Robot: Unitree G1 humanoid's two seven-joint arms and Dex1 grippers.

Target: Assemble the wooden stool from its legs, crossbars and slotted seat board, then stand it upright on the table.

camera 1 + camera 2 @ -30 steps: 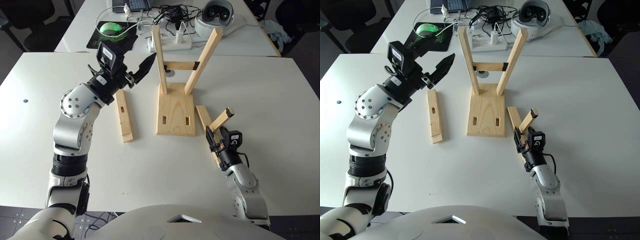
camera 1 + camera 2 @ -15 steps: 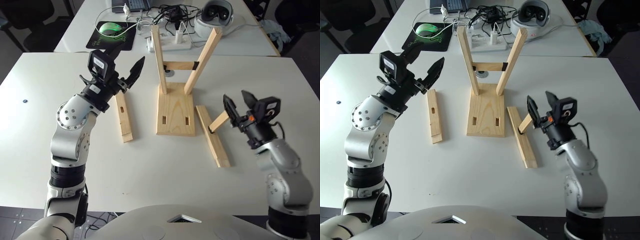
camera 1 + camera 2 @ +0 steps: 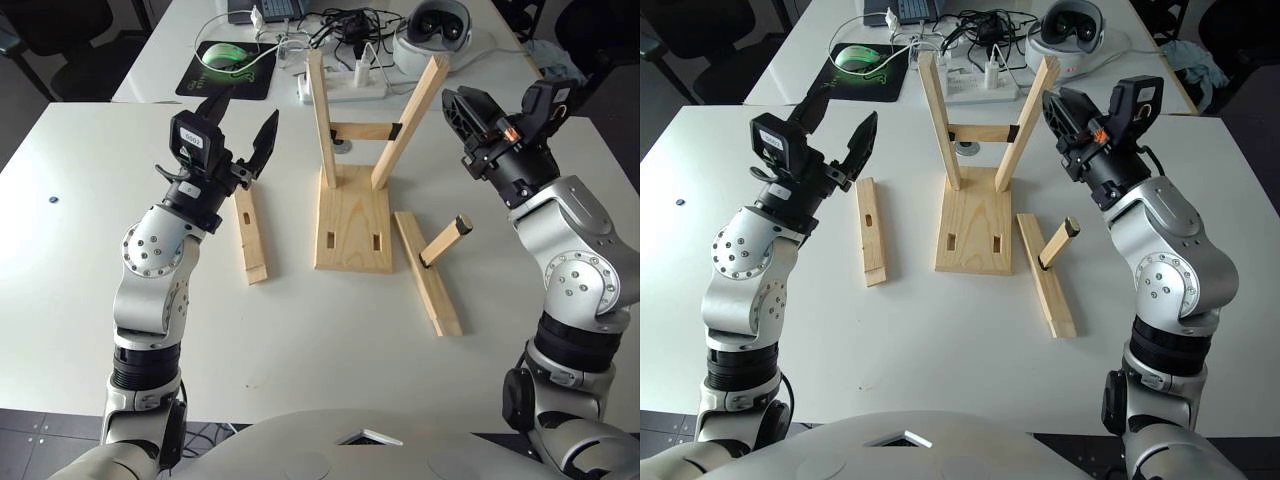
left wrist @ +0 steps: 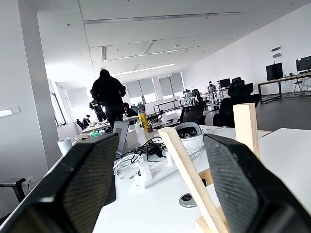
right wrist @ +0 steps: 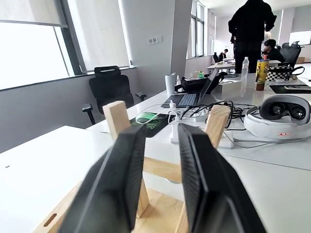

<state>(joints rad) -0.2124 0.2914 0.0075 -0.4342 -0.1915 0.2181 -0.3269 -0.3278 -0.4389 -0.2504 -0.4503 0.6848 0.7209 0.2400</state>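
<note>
White counter (image 3: 560,220): seat board (image 3: 350,232) flat, two legs (image 3: 321,120) standing in it. My right fingers (image 3: 468,112), narrow, empty, lifted from loose leg (image 3: 428,285) right of seat board; left fingers (image 3: 265,142) wide. Half unbuilt.

Rear table (image 3: 492,76): VR headset (image 3: 436,22), green-lit mouse (image 3: 224,55) on black pad (image 3: 198,86), power strip (image 3: 347,91), cables (image 3: 336,22).

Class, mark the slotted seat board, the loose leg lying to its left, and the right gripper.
slotted seat board (image 3: 352,215), left eye view, bare wood at the board's middle.
loose leg (image 3: 251,243), left eye view, mid-length, below its slot.
right gripper (image 3: 458,95), left eye view, midway between its fingertips.
</note>
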